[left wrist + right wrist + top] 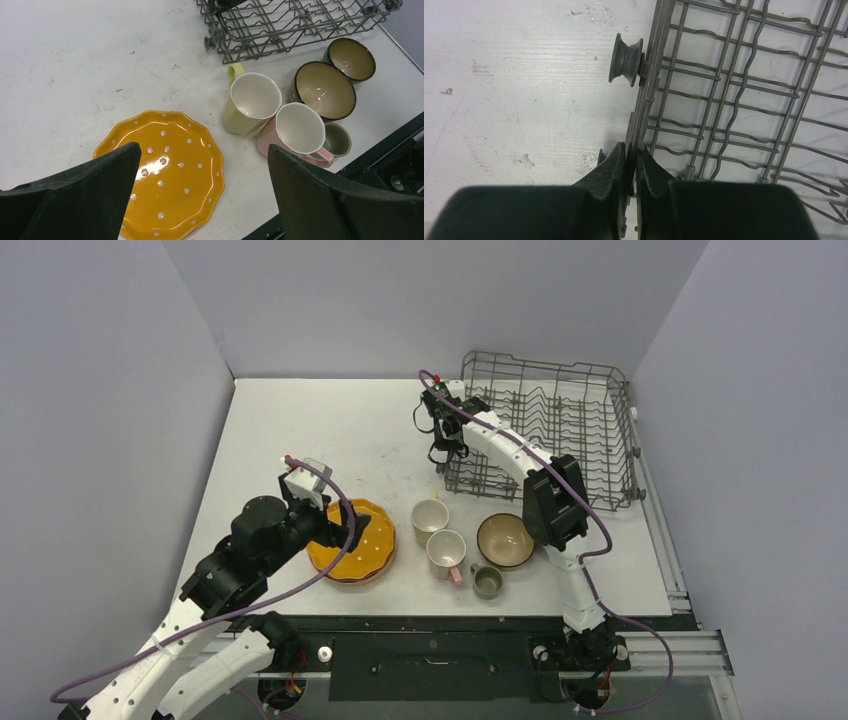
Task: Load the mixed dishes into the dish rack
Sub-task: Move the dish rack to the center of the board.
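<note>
White table (pixel 330 430), two bowls (pixel 322 90) (pixel 351 59), two mugs (pixel 252 97) (pixel 298 127), left hand (pixel 202 150) wide, right hand (pixel 631 150) pinching rack (pixel 610 490)

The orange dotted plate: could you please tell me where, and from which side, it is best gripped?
Probably its scalloped rim on the far edge, coming from above: the orange dotted plate lies flat, and the pale yellow mug and pink mug crowd its right side.

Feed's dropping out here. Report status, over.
Left gripper open above orange plate. Right gripper shut on dish rack side wire. Rack empty, nothing loaded. No obstruction seen.
</note>
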You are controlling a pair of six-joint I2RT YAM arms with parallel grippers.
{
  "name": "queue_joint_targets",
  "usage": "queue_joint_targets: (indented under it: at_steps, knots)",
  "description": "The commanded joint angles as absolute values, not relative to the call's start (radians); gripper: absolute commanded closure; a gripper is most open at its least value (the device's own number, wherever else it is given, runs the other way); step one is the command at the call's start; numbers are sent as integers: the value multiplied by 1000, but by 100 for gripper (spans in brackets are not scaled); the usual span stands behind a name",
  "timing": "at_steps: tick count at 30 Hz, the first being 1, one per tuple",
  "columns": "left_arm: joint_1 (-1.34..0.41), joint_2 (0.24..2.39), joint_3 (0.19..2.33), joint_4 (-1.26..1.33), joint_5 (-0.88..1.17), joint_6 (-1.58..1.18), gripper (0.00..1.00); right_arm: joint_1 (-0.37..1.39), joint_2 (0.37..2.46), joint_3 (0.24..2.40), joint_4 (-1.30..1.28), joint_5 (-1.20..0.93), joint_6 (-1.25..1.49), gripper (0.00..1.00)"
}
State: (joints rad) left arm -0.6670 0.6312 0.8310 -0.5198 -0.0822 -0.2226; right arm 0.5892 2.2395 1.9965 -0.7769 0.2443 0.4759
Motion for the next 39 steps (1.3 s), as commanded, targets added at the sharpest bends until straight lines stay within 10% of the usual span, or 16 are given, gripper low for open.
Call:
queue_joint_targets:
  at_steps: [1,39]
  knots:
    - [-653,624,874,-494,-60,-218,4,642,2248,2110,-679,193,452,100]
    - [-578,593,870,-478,0,-237,4,817,2372,2263,-434,132,389,100]
